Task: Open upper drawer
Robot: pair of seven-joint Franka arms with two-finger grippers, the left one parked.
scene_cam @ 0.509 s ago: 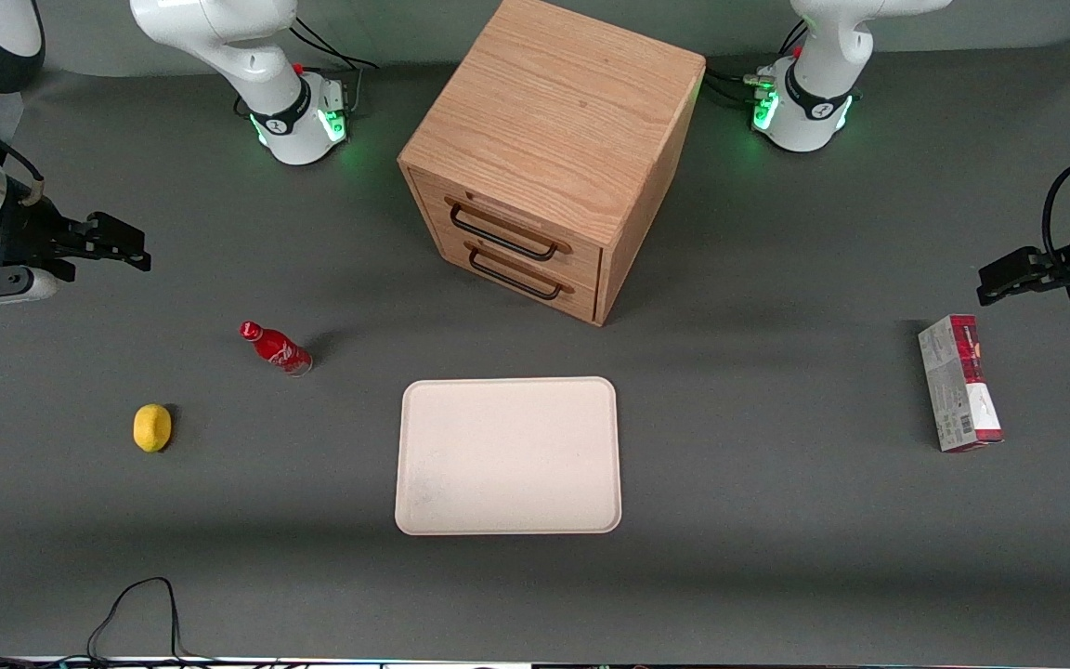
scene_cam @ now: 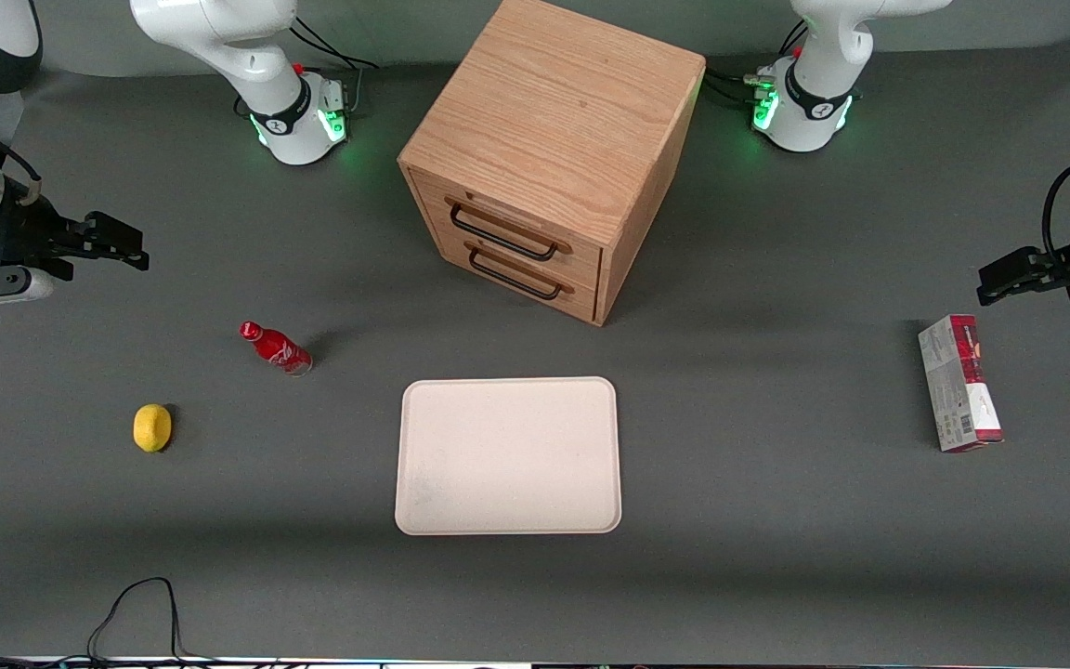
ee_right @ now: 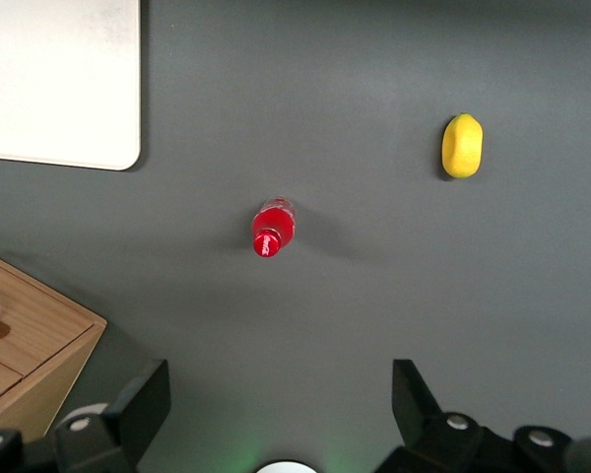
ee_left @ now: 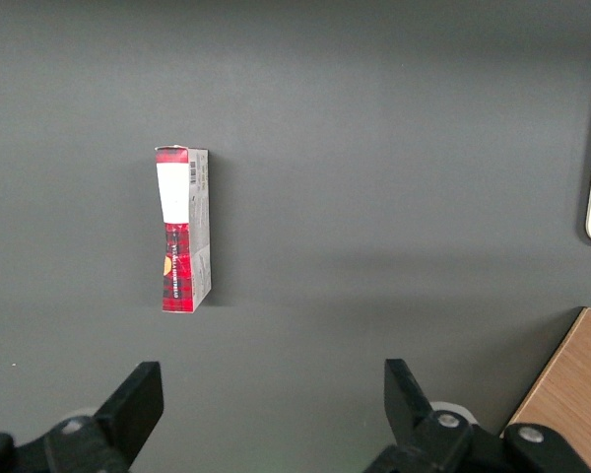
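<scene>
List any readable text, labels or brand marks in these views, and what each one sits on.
None can be read out.
Red bottle: white script on its side, too small to read.
Red and grey box: print and a barcode, too blurred to read.
Upper drawer, tray, lemon: no markings.
The gripper, open, hovers at the working arm's end of the table, unmarked.

- A dark grey matte table [scene_cam: 776, 520] carries everything.
- A light oak wooden cabinet [scene_cam: 554, 139] with two drawers stands on it.
- A cream rectangular tray [scene_cam: 508, 455] lies flat, nearer the front camera than the cabinet.
- A small red bottle [scene_cam: 275, 347] and a yellow lemon [scene_cam: 152, 427] sit toward the working arm's end, apart from each other.
- A red-and-white carton [scene_cam: 959, 383] lies toward the parked arm's end.
- The black two-finger gripper [scene_cam: 117, 246] hovers above the table with its fingers spread, at the working arm's end.
</scene>
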